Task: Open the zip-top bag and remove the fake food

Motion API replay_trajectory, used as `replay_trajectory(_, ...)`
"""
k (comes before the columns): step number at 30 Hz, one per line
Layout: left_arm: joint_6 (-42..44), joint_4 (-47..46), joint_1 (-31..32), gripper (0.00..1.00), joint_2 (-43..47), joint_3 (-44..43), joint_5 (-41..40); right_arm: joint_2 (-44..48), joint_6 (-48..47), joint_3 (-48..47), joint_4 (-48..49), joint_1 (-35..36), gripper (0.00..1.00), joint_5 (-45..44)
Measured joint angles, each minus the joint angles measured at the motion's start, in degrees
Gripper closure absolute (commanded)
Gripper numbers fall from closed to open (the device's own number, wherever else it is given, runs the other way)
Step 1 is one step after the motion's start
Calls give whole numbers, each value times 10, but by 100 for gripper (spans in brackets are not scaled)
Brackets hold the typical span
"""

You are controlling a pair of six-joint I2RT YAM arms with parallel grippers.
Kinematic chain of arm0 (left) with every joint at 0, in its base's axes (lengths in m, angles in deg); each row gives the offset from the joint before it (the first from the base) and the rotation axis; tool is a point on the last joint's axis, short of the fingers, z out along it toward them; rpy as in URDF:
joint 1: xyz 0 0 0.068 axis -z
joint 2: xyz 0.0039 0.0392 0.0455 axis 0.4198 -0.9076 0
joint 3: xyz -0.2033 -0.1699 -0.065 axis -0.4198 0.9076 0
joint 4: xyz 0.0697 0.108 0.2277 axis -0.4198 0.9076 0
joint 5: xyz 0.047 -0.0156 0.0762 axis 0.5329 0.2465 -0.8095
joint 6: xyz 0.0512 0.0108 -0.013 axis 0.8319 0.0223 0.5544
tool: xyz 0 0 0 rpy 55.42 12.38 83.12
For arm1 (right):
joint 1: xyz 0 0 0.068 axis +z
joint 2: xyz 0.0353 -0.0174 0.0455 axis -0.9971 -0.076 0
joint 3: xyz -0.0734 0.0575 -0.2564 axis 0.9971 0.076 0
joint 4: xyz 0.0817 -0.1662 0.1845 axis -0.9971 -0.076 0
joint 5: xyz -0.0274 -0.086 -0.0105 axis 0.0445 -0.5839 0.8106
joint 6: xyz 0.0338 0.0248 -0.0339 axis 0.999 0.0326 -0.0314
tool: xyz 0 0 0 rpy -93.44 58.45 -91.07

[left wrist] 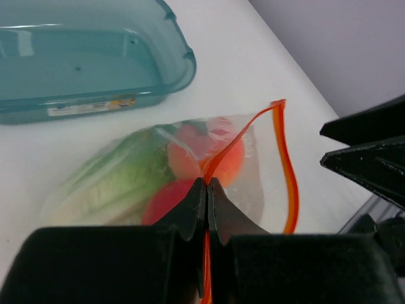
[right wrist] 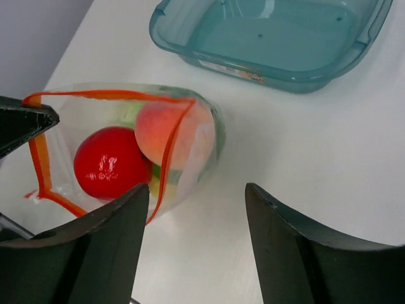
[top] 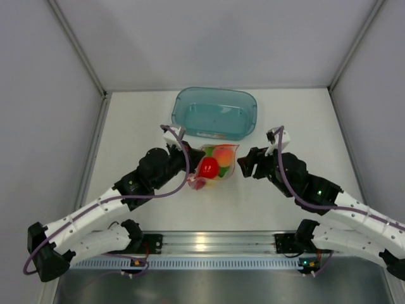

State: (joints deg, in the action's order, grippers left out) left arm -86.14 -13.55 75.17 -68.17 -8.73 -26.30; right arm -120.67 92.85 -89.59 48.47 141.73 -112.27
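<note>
The clear zip-top bag (top: 216, 166) is held up above mid-table with its mouth spread open, orange-red zip strip (right wrist: 168, 152) showing. Inside are fake foods: a red round piece (right wrist: 111, 163), a pink peach (right wrist: 171, 133) and green-white lettuce (left wrist: 117, 180). My left gripper (left wrist: 207, 185) is shut on one side of the zip strip (left wrist: 221, 155) at the bag's left edge (top: 190, 166). My right gripper (right wrist: 196, 190) is open and empty just right of the bag (top: 243, 163), not touching it.
A teal translucent plastic bin (top: 215, 113) stands behind the bag, empty apart from a label; it also shows in the left wrist view (left wrist: 82, 60) and right wrist view (right wrist: 278, 35). White walls enclose the table on three sides.
</note>
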Motion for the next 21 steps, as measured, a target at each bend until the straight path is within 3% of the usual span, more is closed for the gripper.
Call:
replay_trajectory(7,-50,2,0,100,31,13,-104,-79,138,5,80,0,34,-13)
replay_trajectory(15,-102,2,0,100,49,59,-158,-226,188,5,153,0,37,-2)
replay_trajectory(18,-116,0,0,100,73,75,-166,-258,196,4,153,0,43,-6)
replay_trajectory(21,-125,-7,0,100,91,89,-166,-270,200,5,158,0,57,-9)
